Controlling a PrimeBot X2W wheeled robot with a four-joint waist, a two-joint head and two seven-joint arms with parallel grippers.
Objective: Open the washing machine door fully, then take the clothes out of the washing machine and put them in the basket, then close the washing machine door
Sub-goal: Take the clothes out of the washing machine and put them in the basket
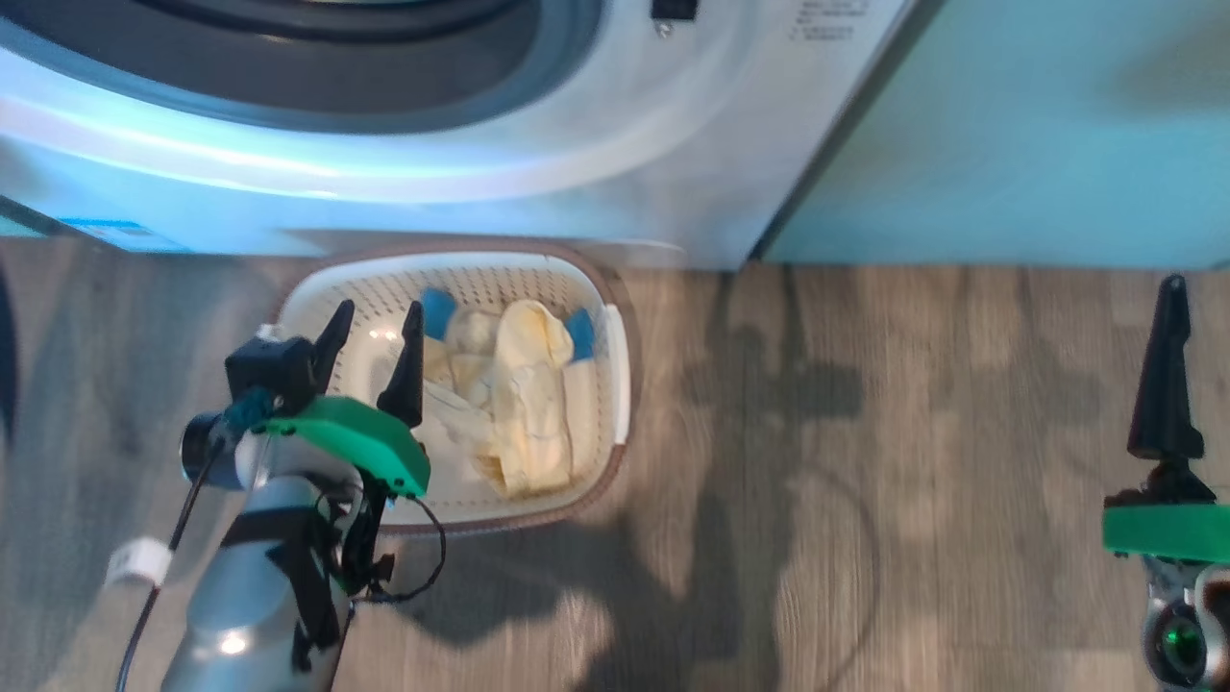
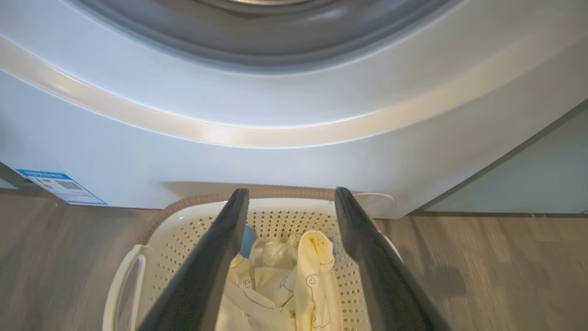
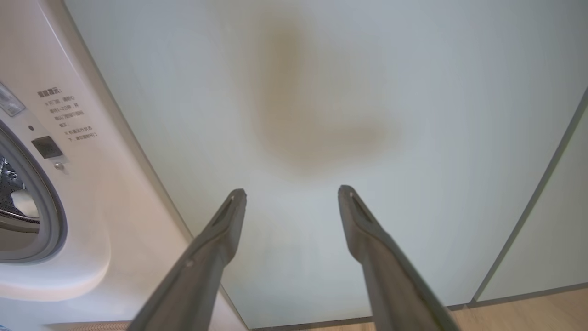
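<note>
Cream and pale-yellow clothes (image 1: 514, 394) lie rumpled in the basket (image 1: 615, 375).

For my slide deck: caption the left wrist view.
Open left gripper over the clothes in the basket, before the washing machine.

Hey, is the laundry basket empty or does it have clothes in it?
Not empty: cream and pale-yellow clothes lie heaped inside the basket.
</note>
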